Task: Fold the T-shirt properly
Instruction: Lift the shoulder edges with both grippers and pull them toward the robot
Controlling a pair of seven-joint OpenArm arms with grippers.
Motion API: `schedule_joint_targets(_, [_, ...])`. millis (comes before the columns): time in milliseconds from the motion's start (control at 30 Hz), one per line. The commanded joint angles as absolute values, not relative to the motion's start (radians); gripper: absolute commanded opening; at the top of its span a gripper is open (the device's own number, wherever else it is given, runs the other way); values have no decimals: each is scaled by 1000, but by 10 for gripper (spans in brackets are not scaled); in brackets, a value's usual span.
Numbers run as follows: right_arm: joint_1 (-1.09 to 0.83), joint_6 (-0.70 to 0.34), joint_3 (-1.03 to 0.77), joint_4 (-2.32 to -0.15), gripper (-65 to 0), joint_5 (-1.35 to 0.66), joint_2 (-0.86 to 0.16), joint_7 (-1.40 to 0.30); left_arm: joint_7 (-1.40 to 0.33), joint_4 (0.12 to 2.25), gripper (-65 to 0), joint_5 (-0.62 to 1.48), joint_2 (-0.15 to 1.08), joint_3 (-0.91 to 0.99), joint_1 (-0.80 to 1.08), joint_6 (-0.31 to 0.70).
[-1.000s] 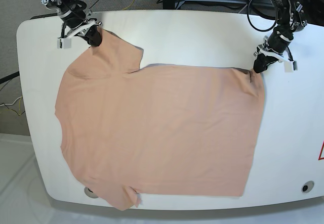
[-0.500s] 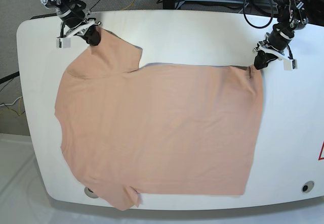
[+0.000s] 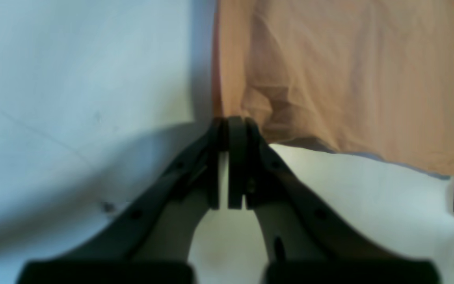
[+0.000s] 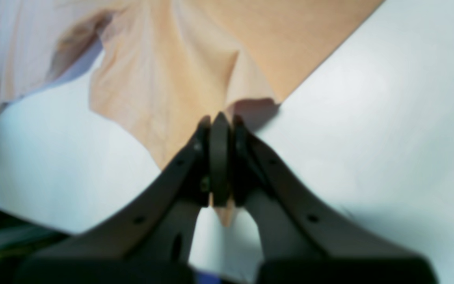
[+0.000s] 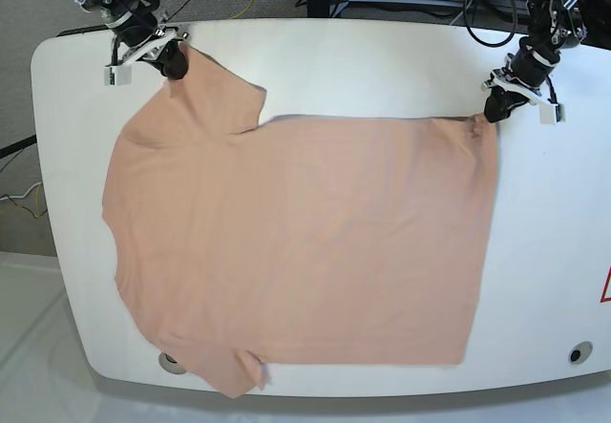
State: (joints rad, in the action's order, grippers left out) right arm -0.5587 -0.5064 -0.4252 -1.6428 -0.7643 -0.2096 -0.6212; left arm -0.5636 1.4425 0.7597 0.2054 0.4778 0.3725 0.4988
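The T-shirt (image 5: pixel 296 242) lies spread flat across the white counter (image 5: pixel 382 60), plain side up, one sleeve at the far left corner, the other hanging over the near edge, the hem along the right. No fold shows yet: the cloth is one open layer with only small wrinkles near the held corners. The right pincer (image 5: pixel 175 60) is closed tight on the tip of the far sleeve, a sliver of cloth showing between its jaws in the right wrist view. The left pincer (image 5: pixel 496 110) is closed at the far hem corner, and the fabric bunches against its tips, so it seems to hold that corner. Judging by this, only the laying-out is done; all the folding is left.
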Motion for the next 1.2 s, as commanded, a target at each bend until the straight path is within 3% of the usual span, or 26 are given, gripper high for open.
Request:
schedule_joint_targets(0, [-573,-514,-438,-1671,-650,-773,-229,-615,-554,1478,-650,768,217,484,384,515])
schedule_joint_targets(433, [-648,-535,-559,-1776,-650,-804,-227,-662,-552,1625,-650,762,229,501,486,548])
schedule_joint_targets(1167, [-831,-531,-564,-1989,-650,-763,-210,-632,-548,1751,-650,766,242,565,646,552])
